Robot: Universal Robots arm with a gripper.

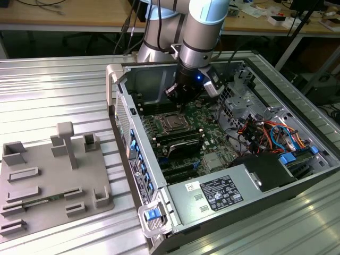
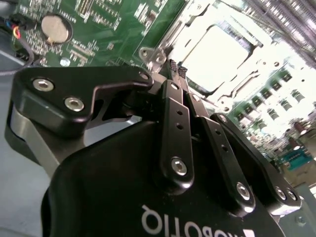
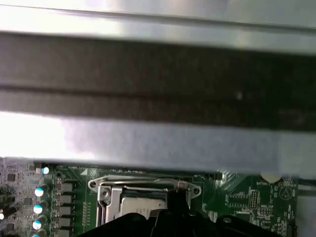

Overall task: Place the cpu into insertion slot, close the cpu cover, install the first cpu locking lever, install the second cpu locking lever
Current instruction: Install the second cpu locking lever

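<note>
second wrist view shows the gripper [image 2: 177, 69] with its fingertips [image 2: 173, 65] pressed together, holding nothing. just past the tips lies the insertion slot [image 2: 217, 59], the cpu [image 2: 219, 52] already seated in it and the cpu cover [image 2: 185, 29] folded flat around the chip (a locking lever is hard to make out). exterior view puts the gripper [image 1: 180, 101] just above the slot [image 1: 172, 123], inside the computer case [image 1: 297, 180].

The arm [image 1: 199, 32] has pale blue-grey and silver cylindrical segments, with black cables trailing behind and a small blue light glowing at the wrist. The gripper [image 2: 177, 68] is matte black: linked bars with silver screws taper to ribbed pads, white lettering, seemingly inverted, behind the jaws.
</note>
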